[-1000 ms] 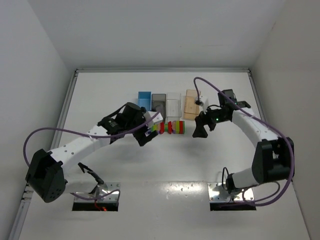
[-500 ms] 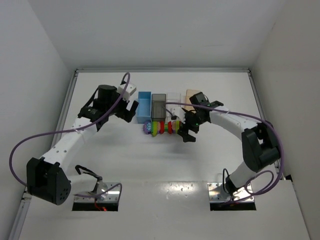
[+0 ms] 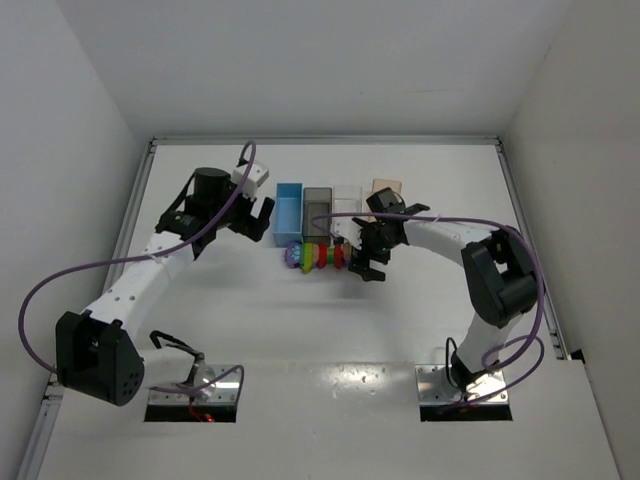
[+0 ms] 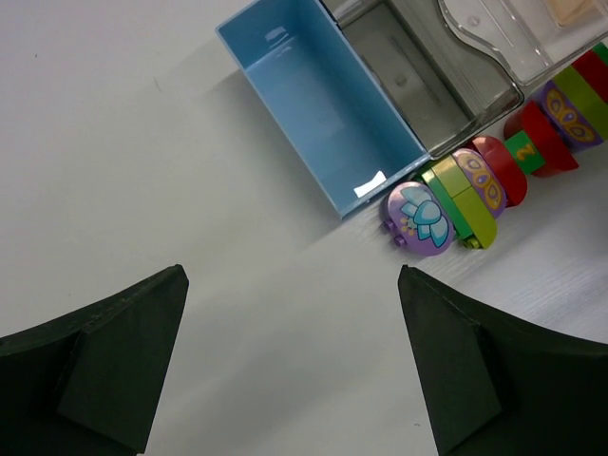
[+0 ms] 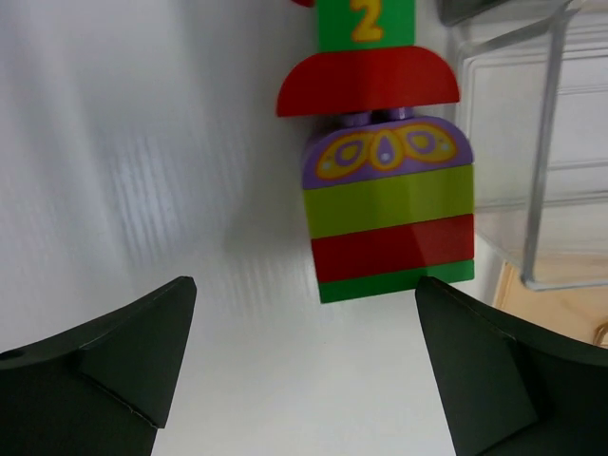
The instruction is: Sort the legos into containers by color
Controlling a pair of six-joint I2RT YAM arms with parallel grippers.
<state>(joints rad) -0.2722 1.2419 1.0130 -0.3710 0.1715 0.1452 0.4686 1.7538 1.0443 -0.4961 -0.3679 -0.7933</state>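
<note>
A multicoloured lego stack lies on its side in front of the bins, with purple, green, lime-yellow and red bricks joined. In the left wrist view its purple end lies by the blue bin. My left gripper is open and empty, left of the blue bin; in its wrist view only bare table lies between the fingers. My right gripper is open at the stack's right end; in its wrist view the green end brick sits just ahead, untouched.
Dark grey bin, clear bin and pale orange bin stand in a row right of the blue one. The right arm covers part of the orange bin. The clear bin's wall is close beside the stack.
My left gripper left the stack's left end and swung back-left beside the blue bin. My right gripper moved left to the stack's right end. The stack lies where it was.
</note>
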